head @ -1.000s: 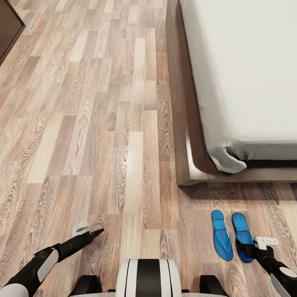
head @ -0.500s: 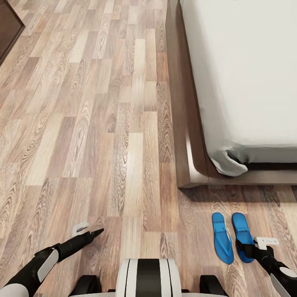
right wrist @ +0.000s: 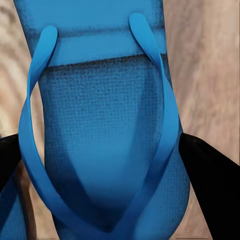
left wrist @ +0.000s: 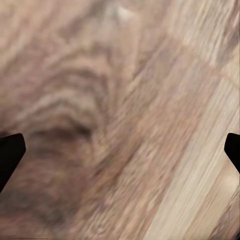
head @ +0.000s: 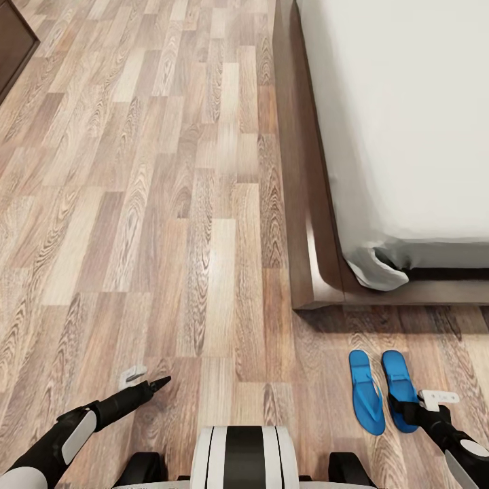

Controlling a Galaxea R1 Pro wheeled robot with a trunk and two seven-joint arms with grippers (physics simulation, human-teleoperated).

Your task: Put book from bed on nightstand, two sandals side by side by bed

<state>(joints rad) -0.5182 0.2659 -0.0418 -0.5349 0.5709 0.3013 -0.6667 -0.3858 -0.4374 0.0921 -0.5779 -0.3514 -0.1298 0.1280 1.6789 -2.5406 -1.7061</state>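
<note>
Two bright blue sandals lie side by side on the wood floor just off the foot corner of the bed [head: 305,224]: the left sandal [head: 367,392] and the right sandal [head: 398,380]. My right gripper [head: 407,411] is low over the right sandal's near end. In the right wrist view its dark fingers [right wrist: 207,175] press both side edges of that sandal [right wrist: 107,150], so it is shut on it. My left gripper [head: 155,384] hovers open over bare floor [left wrist: 120,120], far to the left. The book is out of view.
The bed's dark frame and grey mattress [head: 407,122] take up the upper right. A dark brown cabinet corner [head: 13,41] shows at the far upper left. Wood-plank floor [head: 170,204] stretches between them. My white and black base [head: 244,455] is at the bottom centre.
In the picture the floor and bed have shifted slightly downward, so the camera moved. Relative to the floor and bed, the left sandal stays where it was, but the right sandal and both grippers have moved slightly forward.
</note>
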